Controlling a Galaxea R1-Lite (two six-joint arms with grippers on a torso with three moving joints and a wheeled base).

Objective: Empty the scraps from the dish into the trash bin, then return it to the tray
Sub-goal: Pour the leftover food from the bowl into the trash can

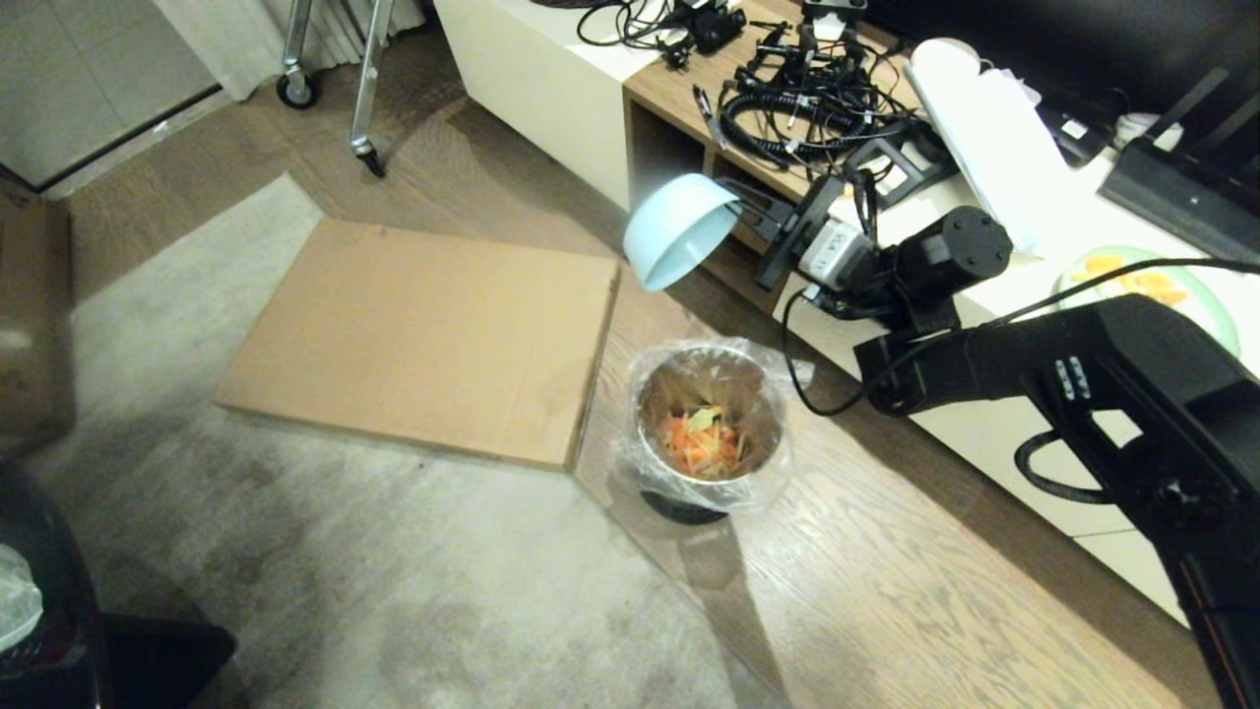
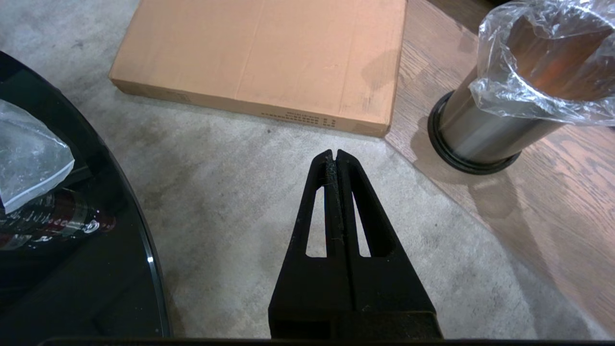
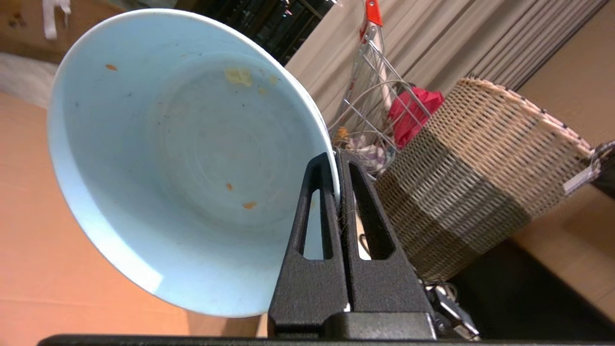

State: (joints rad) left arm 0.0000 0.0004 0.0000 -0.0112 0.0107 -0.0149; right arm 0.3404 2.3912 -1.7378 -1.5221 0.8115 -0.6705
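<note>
Pinching the dish (image 1: pixel 679 231) rim, the right gripper (image 1: pixel 740 202) holds it tipped above the trash bin (image 1: pixel 709 423), scraps (image 1: pixel 705 443) dumped inside; left gripper (image 2: pixel 336 156) closed, empty

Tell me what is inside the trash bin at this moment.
The trash bin, lined with a clear bag, holds a heap of orange and pale scraps. Whatever lies beneath that heap is covered. The left wrist view shows its outer wall, bag-draped rim and part of the inner wall.
</note>
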